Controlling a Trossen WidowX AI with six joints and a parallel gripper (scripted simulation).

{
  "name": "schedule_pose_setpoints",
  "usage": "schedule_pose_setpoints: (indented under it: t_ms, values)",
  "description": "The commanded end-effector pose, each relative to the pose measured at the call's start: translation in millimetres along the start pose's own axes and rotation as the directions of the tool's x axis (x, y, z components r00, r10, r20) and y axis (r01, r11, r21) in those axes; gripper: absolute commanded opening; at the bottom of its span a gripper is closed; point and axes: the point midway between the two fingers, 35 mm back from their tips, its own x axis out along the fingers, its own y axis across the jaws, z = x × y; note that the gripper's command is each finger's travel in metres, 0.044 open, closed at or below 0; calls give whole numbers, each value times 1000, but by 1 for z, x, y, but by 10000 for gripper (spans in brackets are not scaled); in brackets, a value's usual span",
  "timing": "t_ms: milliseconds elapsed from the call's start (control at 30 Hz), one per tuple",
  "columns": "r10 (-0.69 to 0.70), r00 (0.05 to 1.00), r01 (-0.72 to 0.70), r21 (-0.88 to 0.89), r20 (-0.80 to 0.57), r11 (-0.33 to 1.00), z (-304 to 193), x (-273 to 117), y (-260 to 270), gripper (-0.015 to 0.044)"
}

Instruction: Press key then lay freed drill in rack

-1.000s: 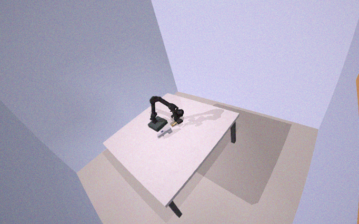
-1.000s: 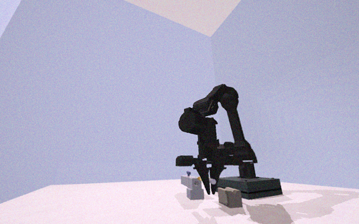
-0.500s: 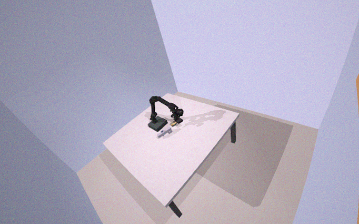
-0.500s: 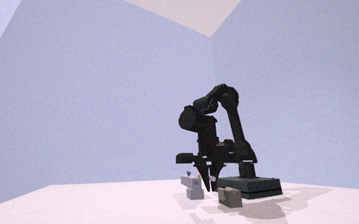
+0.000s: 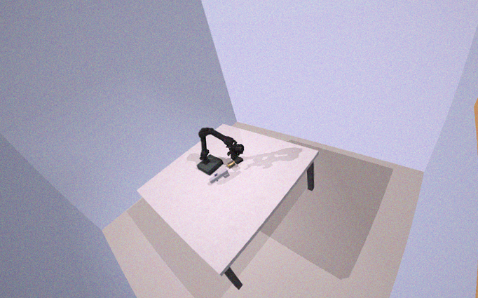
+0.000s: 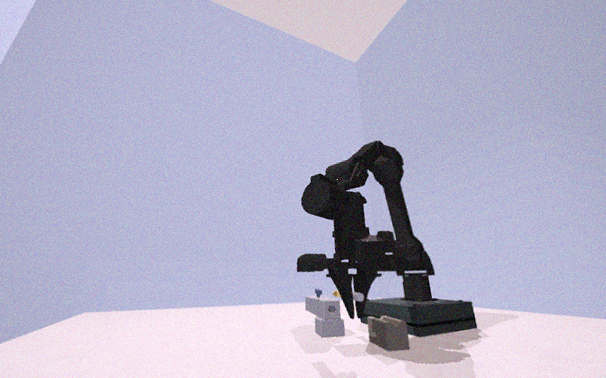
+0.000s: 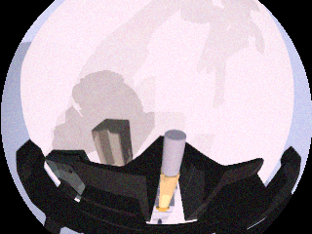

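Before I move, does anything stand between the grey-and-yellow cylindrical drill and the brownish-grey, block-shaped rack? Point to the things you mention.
Nothing visible does. The drill [image 5: 230,164] [image 6: 359,297] [image 7: 174,153] is held in the black pincer [image 5: 238,162] [image 6: 356,316] [image 7: 168,139]; only the pincer's own finger comes between it and the rack [image 6: 388,333] [image 7: 115,146] in the wrist view.
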Motion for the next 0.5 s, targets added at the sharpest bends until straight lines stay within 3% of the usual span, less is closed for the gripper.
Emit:
schedule_pose_setpoints:
  t_ms: [0, 467]
  values:
    - [-2, 1000, 2, 1, 3, 1000, 0, -3, -1, 0]
    - [-2, 1000, 2, 1, 3, 1000, 0, -10, -1, 0]
